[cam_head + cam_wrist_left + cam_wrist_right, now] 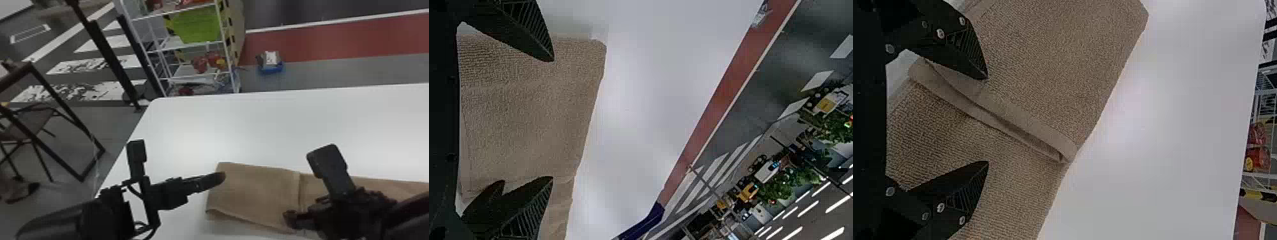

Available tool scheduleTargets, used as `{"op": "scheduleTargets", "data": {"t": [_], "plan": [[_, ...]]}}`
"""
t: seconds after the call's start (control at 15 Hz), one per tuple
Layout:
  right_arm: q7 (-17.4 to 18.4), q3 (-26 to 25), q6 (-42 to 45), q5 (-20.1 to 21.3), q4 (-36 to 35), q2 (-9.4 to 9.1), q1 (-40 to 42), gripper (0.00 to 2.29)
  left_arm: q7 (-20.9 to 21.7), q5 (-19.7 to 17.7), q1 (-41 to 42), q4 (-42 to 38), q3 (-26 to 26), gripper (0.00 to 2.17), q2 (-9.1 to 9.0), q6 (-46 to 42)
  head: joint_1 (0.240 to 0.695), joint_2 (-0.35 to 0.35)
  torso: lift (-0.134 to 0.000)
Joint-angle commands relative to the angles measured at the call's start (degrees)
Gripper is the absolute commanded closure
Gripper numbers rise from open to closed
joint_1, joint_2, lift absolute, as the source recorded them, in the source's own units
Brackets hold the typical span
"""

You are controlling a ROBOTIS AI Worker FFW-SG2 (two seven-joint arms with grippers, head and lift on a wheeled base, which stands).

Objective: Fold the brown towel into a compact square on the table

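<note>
— Where is the brown towel [252,191] to be found?

— It is laid on the white worktop [191,127], at the near side in the head view. It is stretched toward the right, where it is cut off by the edge of that view. Its left part is doubled over, and a hemmed edge [1018,125] is left lying across the layer beneath. A compact square has not been formed.

— And the left hand [220,178]?

— It is held at the towel's left end, with its fingers [531,37] spread. Brown cloth is seen between them in the left wrist view, but nothing is pinched. Whether the cloth is touched by the tips cannot be told.

— How is the right hand [289,217] placed?

— Over the towel's near side, close to the hem. Its fingers [973,52] are likewise spread wide. The hem is seen running past one fingertip, and nothing is gripped. Contact with the cloth cannot be told here either.

— What is seen beyond?

— Past the far edge of the worktop, toward the left, a white wire rack [227,48] is seen, with a green item [199,27] held in it. A blue container [271,69] is set on the floor to its right, and a chair [30,123] is placed at the far left.
</note>
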State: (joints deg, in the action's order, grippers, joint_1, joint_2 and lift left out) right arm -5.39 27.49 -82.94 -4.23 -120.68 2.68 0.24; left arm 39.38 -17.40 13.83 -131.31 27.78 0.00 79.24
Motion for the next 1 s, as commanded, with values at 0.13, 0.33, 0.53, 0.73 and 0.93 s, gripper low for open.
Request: {"op": "scheduleTargets", "data": {"t": [0.13, 0.33, 0.53, 0.73, 0.93], "plan": [[-0.41, -1.56, 3.7, -1.13, 0.79, -0.14, -0.06, 0.32, 0.0, 0.09, -0.3, 0.0, -0.18, 0.04, -0.15, 0.0, 0.695, 0.345, -0.123], [-0.85, -2.35, 3.87, -3.24, 1.67, -0.22, -1.29, 0.32, 0.0, 0.0, -0.3, 0.09, -0.27, 0.04, -0.15, 0.0, 0.695, 0.343, -0.123], [-1.2, -3.23, 2.99, -6.32, 4.75, -0.4, -3.14, 0.32, 0.0, 0.18, -0.47, 0.09, -0.18, 0.04, -0.15, 0.0, 0.695, 0.345, -0.123], [-1.29, -2.53, 2.99, -6.67, 5.01, -0.84, -3.23, 0.37, 0.0, 0.09, -0.65, 0.0, -0.18, 0.04, -0.15, 0.0, 0.695, 0.35, -0.123], [-1.91, -2.09, 2.99, -7.2, 5.1, -0.93, -3.23, 0.41, 0.0, 0.0, -0.65, 0.0, -0.01, 0.04, -0.15, 0.0, 0.695, 0.35, -0.123]]}}
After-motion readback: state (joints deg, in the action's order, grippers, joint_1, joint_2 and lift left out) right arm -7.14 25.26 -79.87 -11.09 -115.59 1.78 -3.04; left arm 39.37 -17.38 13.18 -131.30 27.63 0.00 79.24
